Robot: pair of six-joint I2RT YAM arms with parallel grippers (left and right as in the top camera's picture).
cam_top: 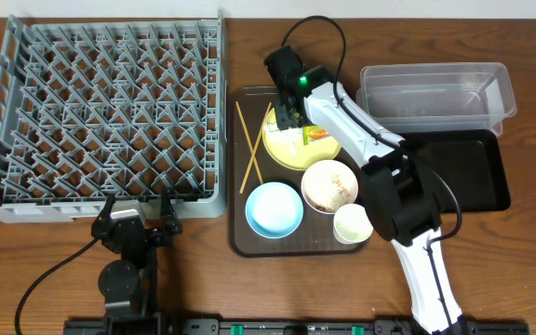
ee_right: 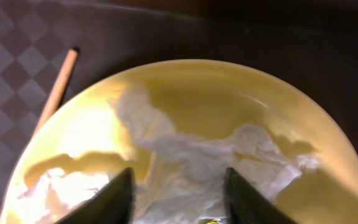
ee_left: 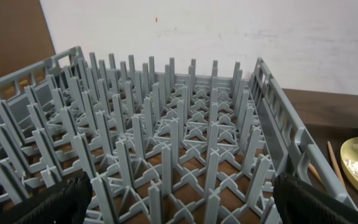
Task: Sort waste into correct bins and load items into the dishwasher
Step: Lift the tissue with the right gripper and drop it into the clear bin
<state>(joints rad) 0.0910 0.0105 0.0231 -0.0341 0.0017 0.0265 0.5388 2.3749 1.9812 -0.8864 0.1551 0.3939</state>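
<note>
right arm (cam_top: 352,126) extended, right tool (ee_right: 178,173) pointing down, fingers parted; left tool (cam_top: 139,207) level, spread wide.
</note>
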